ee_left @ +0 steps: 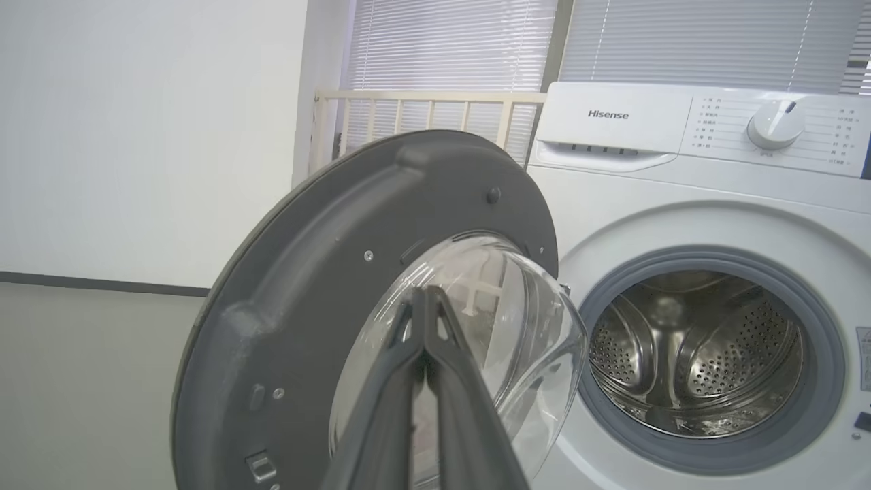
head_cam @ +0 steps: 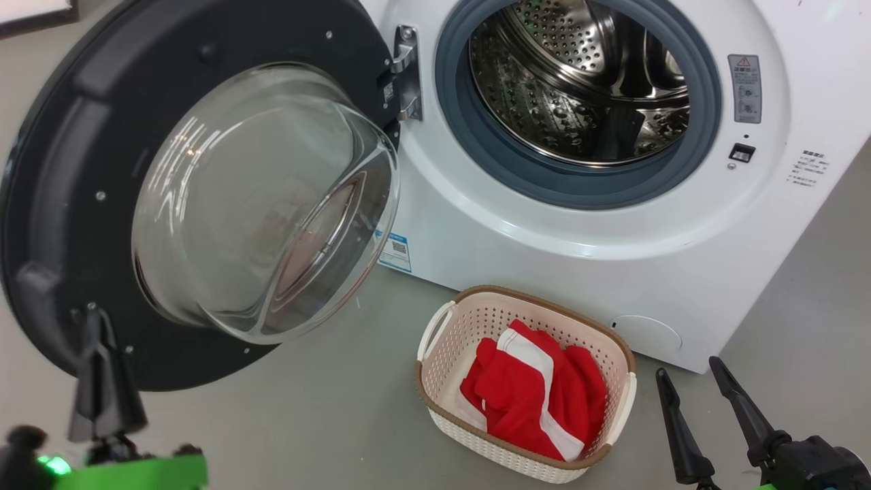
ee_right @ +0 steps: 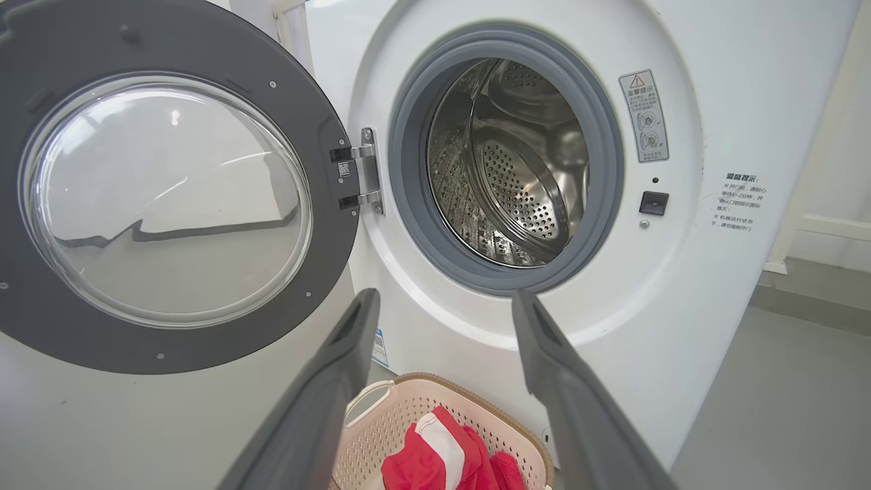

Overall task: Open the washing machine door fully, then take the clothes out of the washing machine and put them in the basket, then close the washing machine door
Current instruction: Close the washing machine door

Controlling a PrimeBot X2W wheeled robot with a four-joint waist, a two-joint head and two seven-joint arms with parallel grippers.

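The white washing machine (head_cam: 544, 231) stands with its steel drum (head_cam: 578, 75) showing no fabric inside. The washing machine door (head_cam: 68, 170), with its black rim and bulging glass bowl, hangs swung out to the left on its hinge (head_cam: 406, 71). On the floor in front sits the cream basket (head_cam: 517, 292), and red clothes (head_cam: 531, 395) with white stripes lie in it. My left gripper (head_cam: 95, 314) is shut on nothing, low before the door's lower rim; its tips (ee_left: 425, 292) point at the glass. My right gripper (head_cam: 687, 371) is open, right of the basket (ee_right: 381, 398) and above the clothes (ee_right: 442, 456).
Grey floor (head_cam: 306, 408) spreads around the basket and under the door. A white wall (ee_left: 136, 136) and a cream railing (ee_left: 422, 102) stand behind the machine on the door side. The control panel with its dial (ee_left: 776, 124) tops the machine.
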